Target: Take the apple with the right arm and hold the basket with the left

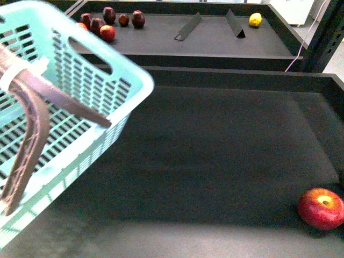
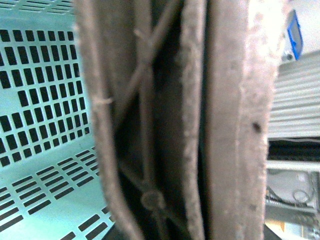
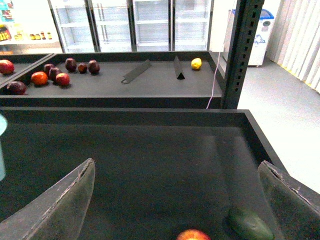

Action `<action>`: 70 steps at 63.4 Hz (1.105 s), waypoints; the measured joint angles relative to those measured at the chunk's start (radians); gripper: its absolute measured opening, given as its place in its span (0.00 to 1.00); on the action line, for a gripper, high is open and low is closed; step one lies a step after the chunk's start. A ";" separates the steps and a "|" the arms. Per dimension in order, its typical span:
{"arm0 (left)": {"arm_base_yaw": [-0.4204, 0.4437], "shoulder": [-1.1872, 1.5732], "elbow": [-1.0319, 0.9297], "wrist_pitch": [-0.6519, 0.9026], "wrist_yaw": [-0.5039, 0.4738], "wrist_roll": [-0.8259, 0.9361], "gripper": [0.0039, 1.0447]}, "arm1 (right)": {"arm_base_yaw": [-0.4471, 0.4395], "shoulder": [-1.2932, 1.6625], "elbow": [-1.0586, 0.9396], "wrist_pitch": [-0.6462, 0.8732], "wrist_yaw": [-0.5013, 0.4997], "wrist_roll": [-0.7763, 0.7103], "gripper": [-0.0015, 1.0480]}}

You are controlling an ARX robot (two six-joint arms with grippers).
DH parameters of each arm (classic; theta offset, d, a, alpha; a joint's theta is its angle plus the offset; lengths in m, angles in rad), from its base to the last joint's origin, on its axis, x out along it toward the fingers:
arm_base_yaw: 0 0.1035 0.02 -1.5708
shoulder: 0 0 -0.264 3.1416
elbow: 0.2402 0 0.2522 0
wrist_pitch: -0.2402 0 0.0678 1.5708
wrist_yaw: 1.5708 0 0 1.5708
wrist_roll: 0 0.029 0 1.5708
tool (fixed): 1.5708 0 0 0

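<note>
The large red apple (image 1: 321, 208) with a yellowish stem patch lies on the dark shelf floor at the front right. Its top shows at the edge of the right wrist view (image 3: 192, 235). My right gripper (image 3: 176, 165) is open and empty, above and behind the apple, its fingers (image 3: 75, 195) spread wide. The pale teal basket (image 1: 80, 97) hangs tilted at the left, with brown-grey handles (image 1: 32, 134) bound by a white zip tie (image 1: 21, 72). My left gripper (image 2: 165, 150) is shut on the handles (image 2: 145, 125); the basket's slotted wall (image 2: 40, 100) lies behind.
A dark green object (image 3: 250, 224) lies next to the apple, near the right finger. The back shelf holds small dark red apples (image 1: 107, 21), a yellow fruit (image 1: 255, 19) and two black dividers (image 1: 188, 27). A black upright post (image 3: 240, 50) stands at the right.
</note>
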 joint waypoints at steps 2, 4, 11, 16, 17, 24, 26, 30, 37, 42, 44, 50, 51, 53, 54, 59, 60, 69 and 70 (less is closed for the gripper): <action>-0.035 0.010 0.026 -0.005 0.000 0.003 0.14 | 0.000 0.000 0.000 0.000 0.000 0.000 0.92; -0.062 0.019 0.046 -0.006 0.002 0.004 0.14 | 0.000 0.000 0.000 0.000 0.000 0.000 0.92; -0.160 0.062 0.106 -0.021 0.008 0.020 0.14 | 0.000 0.000 0.000 0.000 0.000 0.000 0.92; -0.220 0.084 0.130 -0.038 0.013 0.022 0.14 | 0.000 0.000 0.000 0.000 0.000 0.000 0.92; -0.232 0.088 0.133 -0.040 0.016 0.022 0.14 | 0.000 0.000 0.000 0.000 0.000 0.000 0.92; -0.346 0.100 0.152 -0.059 0.022 0.007 0.14 | 0.000 0.000 0.000 0.000 0.000 0.000 0.92; -0.365 0.100 0.155 -0.060 0.020 0.004 0.14 | 0.000 0.000 0.000 0.000 0.000 0.000 0.92; -0.415 0.100 0.160 -0.056 0.015 0.002 0.14 | 0.000 0.000 0.000 0.000 0.000 0.000 0.92; -0.445 0.100 0.162 -0.049 0.016 0.002 0.14 | 0.000 0.000 0.000 0.000 0.000 0.000 0.92; -0.452 0.100 0.162 -0.048 0.016 0.003 0.14 | 0.000 0.000 0.000 0.000 0.000 0.000 0.92; -0.453 0.100 0.162 -0.048 0.016 0.002 0.14 | 0.000 0.000 0.000 0.000 0.000 0.000 0.92; -0.453 0.100 0.162 -0.048 0.012 0.003 0.14 | 0.000 0.000 0.000 0.000 0.000 0.000 0.92; -0.453 0.100 0.162 -0.048 0.010 0.003 0.14 | 0.000 0.000 0.000 0.000 0.000 0.000 0.92; -0.452 0.100 0.162 -0.048 0.003 0.003 0.14 | 0.000 0.000 0.000 0.000 0.000 0.000 0.92; -0.452 0.100 0.162 -0.048 0.003 0.003 0.14 | 0.000 0.000 0.000 0.000 0.000 0.000 0.92; -0.452 0.100 0.162 -0.048 0.000 0.004 0.14 | 0.000 0.000 0.000 0.000 0.000 0.000 0.92; -0.452 0.100 0.162 -0.048 -0.001 0.004 0.14 | 0.000 0.000 0.000 0.000 0.000 0.000 0.92; -0.452 0.101 0.162 -0.048 0.005 0.004 0.14 | -0.016 0.073 0.055 -0.151 -0.056 0.014 0.92; -0.452 0.101 0.162 -0.048 0.005 0.003 0.14 | -0.023 0.118 0.079 -0.205 -0.068 0.015 0.92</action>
